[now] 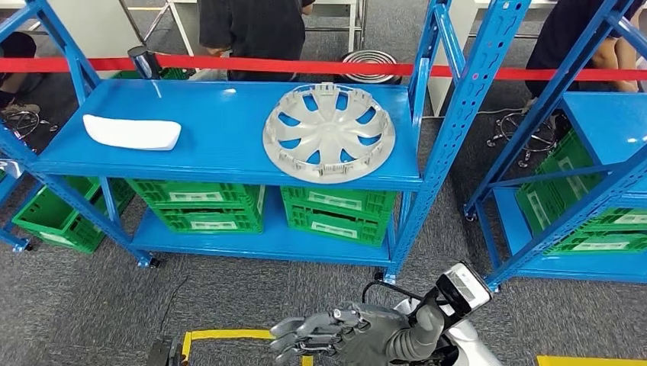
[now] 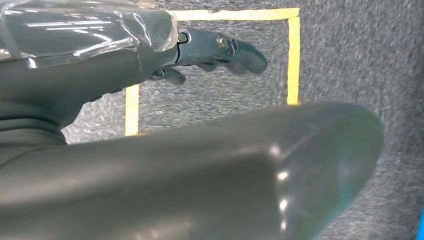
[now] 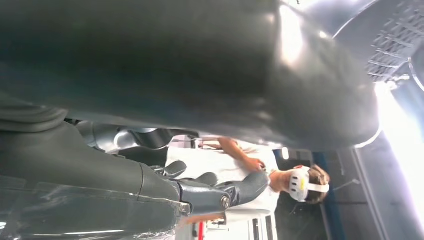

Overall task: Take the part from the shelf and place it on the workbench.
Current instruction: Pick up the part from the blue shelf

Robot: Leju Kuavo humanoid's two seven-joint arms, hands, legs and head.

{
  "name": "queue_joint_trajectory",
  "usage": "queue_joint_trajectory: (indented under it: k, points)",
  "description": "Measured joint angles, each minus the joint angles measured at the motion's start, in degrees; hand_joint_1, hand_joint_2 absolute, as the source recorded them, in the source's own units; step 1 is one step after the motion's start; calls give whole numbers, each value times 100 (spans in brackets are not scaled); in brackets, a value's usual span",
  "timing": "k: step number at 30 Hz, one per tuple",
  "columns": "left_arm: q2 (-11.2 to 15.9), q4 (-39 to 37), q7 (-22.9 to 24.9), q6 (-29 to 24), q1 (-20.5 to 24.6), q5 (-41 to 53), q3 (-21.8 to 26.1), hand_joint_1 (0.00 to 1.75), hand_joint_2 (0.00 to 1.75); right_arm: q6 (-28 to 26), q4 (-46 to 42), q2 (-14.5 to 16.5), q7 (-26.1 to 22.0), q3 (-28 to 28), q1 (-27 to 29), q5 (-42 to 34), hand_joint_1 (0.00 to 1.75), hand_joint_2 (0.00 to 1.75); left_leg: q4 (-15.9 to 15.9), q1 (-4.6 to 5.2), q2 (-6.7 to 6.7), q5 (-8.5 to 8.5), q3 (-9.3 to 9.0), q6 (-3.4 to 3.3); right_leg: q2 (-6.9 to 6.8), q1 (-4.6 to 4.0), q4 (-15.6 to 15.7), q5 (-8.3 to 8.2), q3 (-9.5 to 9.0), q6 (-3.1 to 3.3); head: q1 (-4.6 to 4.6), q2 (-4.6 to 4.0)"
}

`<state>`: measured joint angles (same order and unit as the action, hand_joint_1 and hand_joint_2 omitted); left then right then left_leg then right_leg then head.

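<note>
Head view. Blue shelf, two tiers, standing on grey carpet. Upper tier: silver wheel cover, lying flat toward the right end; white curved part, lying flat toward the left end, well apart from the wheel cover. Lower tier: green crates, side by side. A second blue rack stands to the right with more green crates. Red barrier tape runs behind the shelf; people stand beyond it. Right hand, at the lower edge of the picture, low and well short of the shelf, fingers extended and loosely apart, holding nothing. Yellow floor tape lies beneath it.

Left wrist view. Left hand, dark fingers extended over grey carpet, nothing in them; thick grey thumb across the foreground. Yellow floor tape marks a rectangle on the carpet.

Right wrist view. Right hand, fingers extended, grasping nothing. Beyond the fingers, a person in a white shirt wearing a white headset.
</note>
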<state>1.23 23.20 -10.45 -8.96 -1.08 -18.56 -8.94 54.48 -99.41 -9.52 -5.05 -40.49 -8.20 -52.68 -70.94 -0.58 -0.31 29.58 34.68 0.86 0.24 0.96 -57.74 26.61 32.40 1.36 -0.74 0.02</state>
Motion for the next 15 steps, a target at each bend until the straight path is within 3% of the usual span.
queue_joint_trajectory:
  k: [2, 3, 4, 5, 6, 8, 9, 10, 12, 14, 15]
  points:
    - [6, 1, 0, -1, -34, 3, 24, 0, 0, 40, 0, 38, 1, -1, 5, 12, 0, 0, -351, -17, 5, 485, 467, 51, 28, 0, 0, 157, -178, 2, -3, 0]
    - [8, 2, 0, -1, -48, 6, 40, 0, 0, 56, 0, 60, 3, 0, 9, 19, 0, 0, -310, -21, 10, 737, 610, 61, 44, 2, 0, 240, -285, -8, -3, 0]
    - [9, 2, 0, -1, -57, 8, 57, 0, 0, 66, 0, 81, 5, 0, 9, 24, 0, 0, -138, -21, 15, 857, 687, 54, 54, 2, -1, 324, -402, -21, -3, 0]
    - [11, 2, 0, 0, -65, 9, 71, 0, 0, 72, 0, 100, 11, 0, 8, 28, 0, 0, 148, -16, 19, 754, 717, 26, 58, -2, 2, 418, -523, -35, -3, 0]
    - [17, 0, 0, 1, -78, 12, 85, 0, 0, 75, 1, 114, 20, 1, 8, 30, 0, 0, 496, -4, 20, 364, 721, -25, 64, -4, 6, 512, -616, -48, -1, 0]
    - [31, 1, 2, 3, -114, 16, 108, 0, 0, 78, 5, 143, 44, 0, 12, 38, 0, 0, 1035, 46, 10, -592, 664, -130, 94, -26, 48, 693, -776, -94, 1, 0]
    - [41, 10, 1, 3, -129, 23, 119, 0, 0, 80, 3, 157, 50, 3, 12, 38, 0, 0, 1175, 73, -5, -888, 615, -175, 110, -39, 68, 736, -864, -128, -3, 0]
    - [43, 24, 0, 4, -130, 28, 128, 0, 0, 83, -3, 169, 52, 7, 8, 37, 0, 0, 1230, 93, -11, -946, 546, -213, 121, -51, 70, 724, -936, -185, -7, 0]
    - [42, 56, -5, 7, -104, 38, 140, 0, 0, 87, -18, 187, 51, 15, -13, 33, 0, 0, 1346, 80, -25, -891, 353, -284, 99, -55, -159, 590, -910, -288, -7, 0]
    - [34, 72, -3, 32, -77, 39, 152, 0, 0, 96, -21, 191, 53, 15, -29, 33, 0, 0, 1428, 52, -34, -837, 172, -341, 63, -49, -765, 518, -530, -310, 1, 0]
    - [30, 75, 2, 51, -73, 40, 159, 0, 0, 102, -21, 188, 55, 15, -28, 31, 0, 0, 1443, 53, -39, -782, 116, -358, 51, -47, -1102, 596, -276, -283, 6, 0]
